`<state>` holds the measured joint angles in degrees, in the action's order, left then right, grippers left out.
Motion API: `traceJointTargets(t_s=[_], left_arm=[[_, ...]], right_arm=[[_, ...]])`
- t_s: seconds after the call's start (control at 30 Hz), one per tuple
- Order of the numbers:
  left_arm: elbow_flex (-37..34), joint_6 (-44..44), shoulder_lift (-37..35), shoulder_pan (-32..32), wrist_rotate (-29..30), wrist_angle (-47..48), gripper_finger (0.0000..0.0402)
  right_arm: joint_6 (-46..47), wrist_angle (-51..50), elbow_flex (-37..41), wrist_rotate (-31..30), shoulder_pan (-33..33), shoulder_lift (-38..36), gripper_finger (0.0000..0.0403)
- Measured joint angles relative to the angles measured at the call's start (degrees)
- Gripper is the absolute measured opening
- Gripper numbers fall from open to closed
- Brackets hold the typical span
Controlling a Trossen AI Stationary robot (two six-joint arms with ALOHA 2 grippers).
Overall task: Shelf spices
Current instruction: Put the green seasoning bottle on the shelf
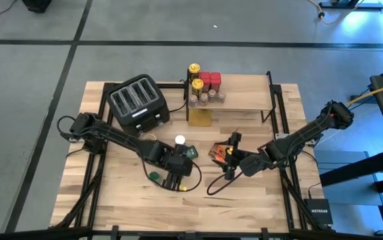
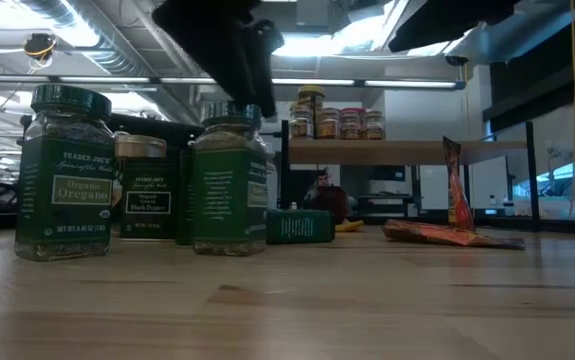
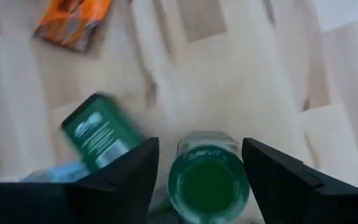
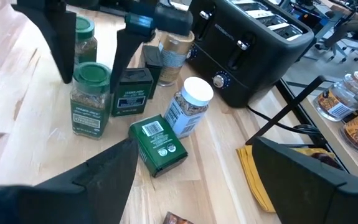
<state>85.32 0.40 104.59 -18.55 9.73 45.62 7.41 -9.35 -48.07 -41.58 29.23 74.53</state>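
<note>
While the left gripper [image 3: 200, 165] stands spread around a green-lidded jar [image 3: 208, 182], apparently not yet clamped, the neighbouring green tin [image 3: 99, 132] lies just beside one finger. A careless closure could clip that tin or tip the jar. Nearby, the right gripper [image 4: 194, 168] hangs wide and empty over the table [image 1: 271, 200], near an orange foil packet [image 1: 218, 153]. Farther back, the shelf [image 1: 244, 100] already carries several jars bunched at its toaster [image 1: 138, 101] end; a crowded placement risks toppling them.
</note>
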Motion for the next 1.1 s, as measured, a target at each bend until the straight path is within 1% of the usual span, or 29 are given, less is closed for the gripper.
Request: traceJointTargets(t_s=[0.1,0.23,0.33,0.47,0.6,0.7,0.83,1.1], left_arm=[[-0.75,-2.99,-0.87,-2.76,4.64,1.80,0.0224],[-1.51,-6.21,-2.02,-6.93,9.15,3.38,0.0224],[-1.50,-8.04,-3.25,-9.87,14.10,3.39,0.0224],[-2.01,-10.46,-3.44,-13.04,20.03,3.54,0.0224],[-6.29,-12.81,-3.42,-14.45,25.69,3.29,0.0224],[-10.05,-15.01,-3.42,-14.38,27.37,1.33,0.0224],[-13.95,-14.77,-3.38,-13.86,27.67,-4.43,0.0224],[-17.66,-12.40,-3.38,-11.89,28.02,-12.01,0.0224]], right_arm=[[-0.53,1.92,0.00,-0.02,0.00,0.85,0.0319],[-4.15,5.81,0.00,-0.51,-0.06,3.79,0.0319],[-6.56,8.95,0.00,-0.21,-1.13,6.36,0.0319],[-6.81,13.18,-0.01,2.53,-4.08,10.17,0.0319],[-7.25,16.78,0.00,6.92,-6.95,14.42,0.0319],[-7.36,20.89,0.00,8.17,-8.44,17.55,0.0319],[-8.21,26.90,-0.01,8.16,-9.50,22.01,0.0319],[-10.74,38.24,-0.02,7.68,-9.49,28.84,0.0319]])
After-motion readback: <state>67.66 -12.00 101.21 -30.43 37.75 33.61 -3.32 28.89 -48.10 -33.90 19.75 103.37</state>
